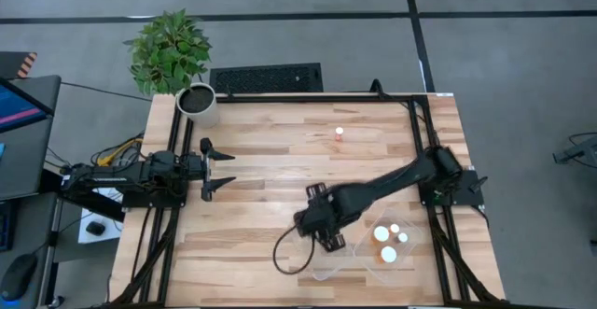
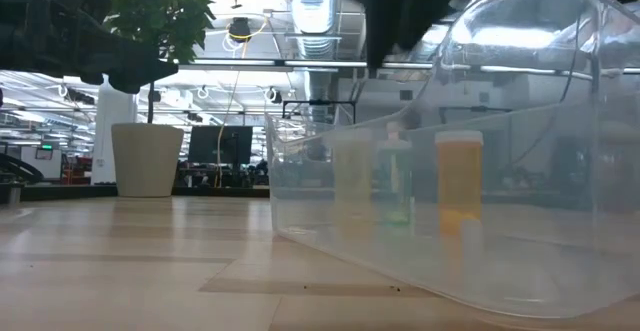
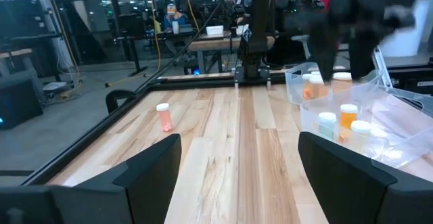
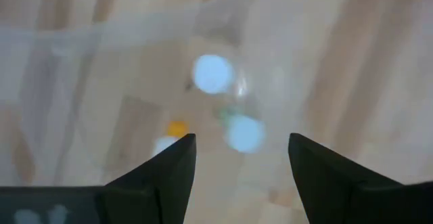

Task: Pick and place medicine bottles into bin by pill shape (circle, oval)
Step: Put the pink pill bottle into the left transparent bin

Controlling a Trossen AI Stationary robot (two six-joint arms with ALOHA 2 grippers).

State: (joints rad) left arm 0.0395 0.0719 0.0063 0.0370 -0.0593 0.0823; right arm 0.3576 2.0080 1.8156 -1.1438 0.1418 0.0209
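Note:
One small orange bottle with a white cap (image 1: 340, 133) stands alone on the table's far side; it also shows in the left wrist view (image 3: 163, 116). Several white-capped bottles (image 1: 389, 242) stand in a clear bin (image 1: 408, 259) at the near right. My right gripper (image 1: 328, 242) is open and empty above a second clear bin (image 1: 322, 272). Its wrist view looks down on blurred white caps (image 4: 212, 73) inside that bin. The low view shows bottles (image 2: 459, 181) standing in a bin (image 2: 300, 211). My left gripper (image 1: 222, 170) is open and empty at the table's left.
A white plant pot (image 1: 198, 104) with a green plant stands at the far left corner. A dark cable (image 1: 284, 258) loops in the air beside the right gripper. Bare wood lies between the two arms in the table's middle.

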